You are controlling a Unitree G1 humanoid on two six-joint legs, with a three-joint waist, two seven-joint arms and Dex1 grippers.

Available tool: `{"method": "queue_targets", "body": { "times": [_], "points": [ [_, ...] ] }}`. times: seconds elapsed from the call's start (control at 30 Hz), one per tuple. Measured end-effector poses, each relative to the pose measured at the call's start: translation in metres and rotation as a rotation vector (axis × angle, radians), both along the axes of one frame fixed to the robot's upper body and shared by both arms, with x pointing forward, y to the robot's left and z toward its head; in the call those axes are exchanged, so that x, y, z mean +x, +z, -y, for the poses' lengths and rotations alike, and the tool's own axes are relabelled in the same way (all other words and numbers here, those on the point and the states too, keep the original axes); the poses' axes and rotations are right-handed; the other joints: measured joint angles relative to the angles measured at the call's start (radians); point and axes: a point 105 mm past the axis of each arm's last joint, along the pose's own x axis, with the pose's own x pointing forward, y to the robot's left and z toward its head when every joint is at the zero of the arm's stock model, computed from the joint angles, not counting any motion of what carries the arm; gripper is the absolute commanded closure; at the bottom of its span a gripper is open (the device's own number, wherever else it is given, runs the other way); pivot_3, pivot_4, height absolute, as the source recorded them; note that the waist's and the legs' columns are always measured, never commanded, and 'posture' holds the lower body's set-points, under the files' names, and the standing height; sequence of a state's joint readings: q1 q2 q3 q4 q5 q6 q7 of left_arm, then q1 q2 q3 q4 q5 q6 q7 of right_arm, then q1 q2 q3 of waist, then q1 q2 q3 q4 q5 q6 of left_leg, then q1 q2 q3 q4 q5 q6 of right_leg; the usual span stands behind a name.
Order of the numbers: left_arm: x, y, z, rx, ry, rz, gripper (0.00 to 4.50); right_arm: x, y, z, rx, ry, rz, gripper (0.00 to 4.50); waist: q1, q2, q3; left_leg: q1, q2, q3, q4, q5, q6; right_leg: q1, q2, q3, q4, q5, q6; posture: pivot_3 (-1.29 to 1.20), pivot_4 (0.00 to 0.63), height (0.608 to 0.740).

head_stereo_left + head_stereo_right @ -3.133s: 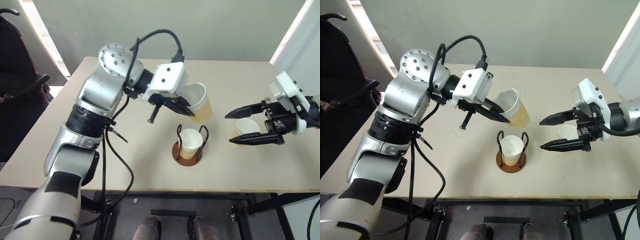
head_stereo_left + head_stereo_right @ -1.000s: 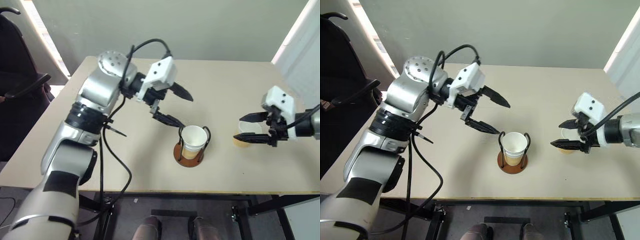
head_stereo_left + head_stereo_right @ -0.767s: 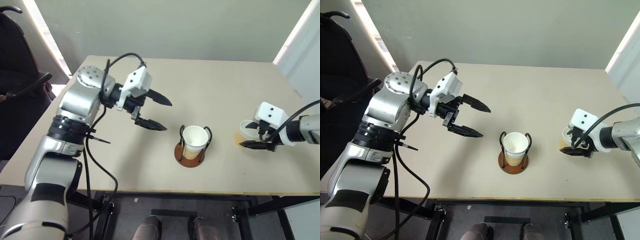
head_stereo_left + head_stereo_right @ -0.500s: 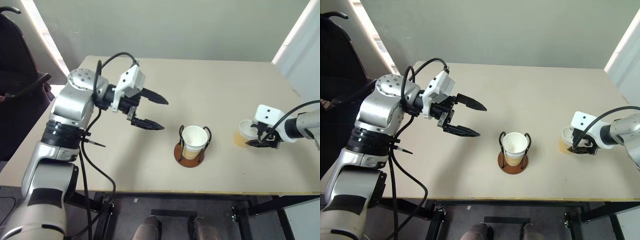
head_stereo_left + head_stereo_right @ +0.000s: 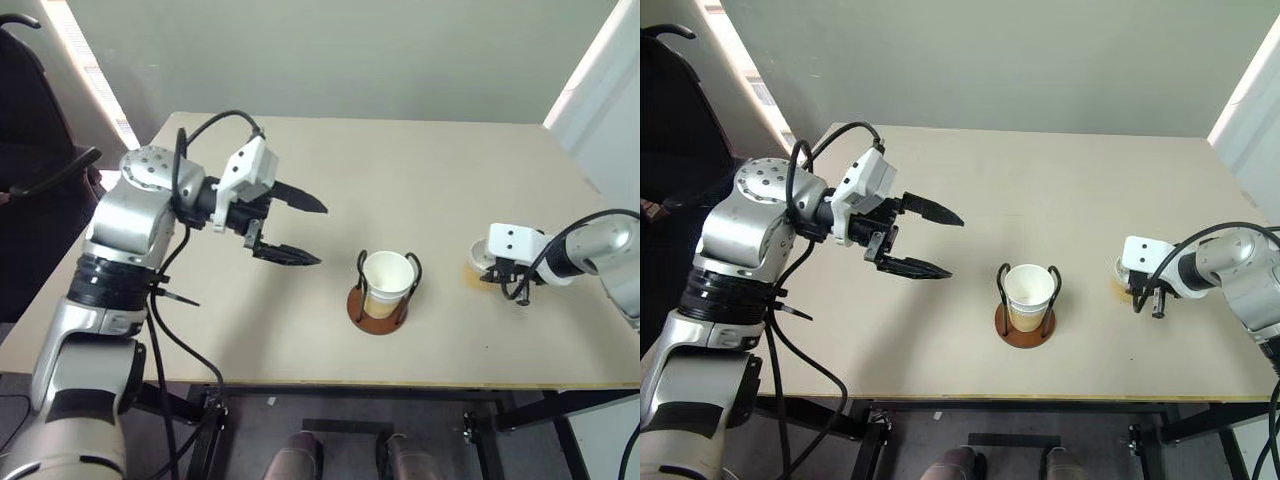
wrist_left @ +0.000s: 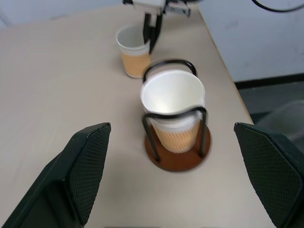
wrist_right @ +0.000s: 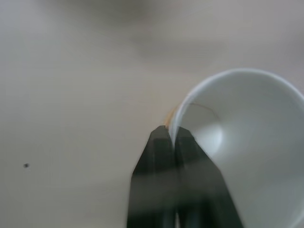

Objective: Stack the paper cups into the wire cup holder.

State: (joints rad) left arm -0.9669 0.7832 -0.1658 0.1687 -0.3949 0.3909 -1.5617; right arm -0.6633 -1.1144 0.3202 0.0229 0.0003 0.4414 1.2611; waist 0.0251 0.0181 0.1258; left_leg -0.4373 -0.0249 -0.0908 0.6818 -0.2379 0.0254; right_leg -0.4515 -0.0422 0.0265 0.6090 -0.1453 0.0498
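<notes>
Right tool point(image 7: 175, 137) has closed onto the loose cup's point(image 7: 247, 142) rim; left tool point(image 5: 305, 232) stays wide.

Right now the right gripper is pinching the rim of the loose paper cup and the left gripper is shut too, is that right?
Not quite. The right gripper does pinch the loose paper cup at its rim, but the left gripper is open and empty, as the left eye view shows.

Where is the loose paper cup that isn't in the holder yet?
In the left eye view the loose paper cup stands on the table's right side, right of the wire cup holder, its rim pinched by the right tool.
</notes>
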Motion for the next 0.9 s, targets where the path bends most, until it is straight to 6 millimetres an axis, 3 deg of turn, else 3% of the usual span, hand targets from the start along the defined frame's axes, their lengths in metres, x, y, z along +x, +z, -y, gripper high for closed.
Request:
{"method": "queue_targets", "body": {
  "times": [0.1,0.2,0.33,0.43,0.5,0.63,0.9],
  "points": [
    [0.000,0.000,-0.009,0.009,0.021,-0.015,0.00,-0.010,0.019,-0.006,0.023,0.057,-0.008,4.48,0.000,0.000,0.000,-0.001,0.000,0.000,0.000,0.000,-0.001,-0.001,0.000,0.000,0.000,-0.001,-0.001,0.00,0.150,0.740],
    [0.001,0.002,-0.014,-0.003,0.036,-0.016,0.00,-0.015,0.057,-0.021,0.074,0.113,0.054,4.48,-0.002,0.000,0.000,-0.001,0.000,0.000,0.000,0.000,-0.001,-0.001,0.000,0.000,0.000,-0.006,-0.010,0.00,0.150,0.740],
    [0.002,0.002,-0.014,-0.007,0.033,-0.002,0.00,-0.032,0.113,-0.057,0.121,0.268,0.156,4.48,-0.004,0.000,0.000,0.000,0.000,-0.001,-0.001,0.000,-0.002,-0.001,0.001,0.000,0.001,-0.007,-0.012,0.00,0.150,0.740],
    [0.002,0.001,-0.014,-0.010,0.024,0.008,0.00,-0.046,0.132,-0.087,0.123,0.406,0.194,4.48,-0.008,0.000,0.000,0.000,0.000,-0.001,-0.001,0.000,-0.002,-0.001,0.001,-0.001,0.001,-0.008,-0.013,0.00,0.150,0.740],
    [0.001,0.000,-0.013,-0.012,0.019,0.010,0.00,-0.054,0.136,-0.101,0.111,0.469,0.193,4.48,-0.007,0.000,0.000,0.000,0.000,-0.002,-0.001,0.000,-0.002,-0.001,0.001,-0.001,0.001,-0.008,-0.013,0.00,0.150,0.740],
    [0.001,-0.001,-0.014,-0.010,0.018,0.015,0.00,-0.061,0.125,-0.123,0.104,0.561,0.131,4.48,-0.008,0.000,0.000,0.000,0.000,-0.001,-0.001,0.000,-0.002,-0.001,0.001,-0.001,0.001,-0.008,-0.013,0.00,0.150,0.740],
    [0.000,-0.004,-0.016,0.002,0.022,0.018,0.00,-0.065,0.106,-0.134,0.061,0.628,0.088,4.48,-0.008,0.000,0.000,0.000,0.000,-0.002,-0.001,0.002,-0.004,-0.002,0.001,-0.001,0.001,-0.008,-0.014,0.00,0.150,0.740]
  ]
}}
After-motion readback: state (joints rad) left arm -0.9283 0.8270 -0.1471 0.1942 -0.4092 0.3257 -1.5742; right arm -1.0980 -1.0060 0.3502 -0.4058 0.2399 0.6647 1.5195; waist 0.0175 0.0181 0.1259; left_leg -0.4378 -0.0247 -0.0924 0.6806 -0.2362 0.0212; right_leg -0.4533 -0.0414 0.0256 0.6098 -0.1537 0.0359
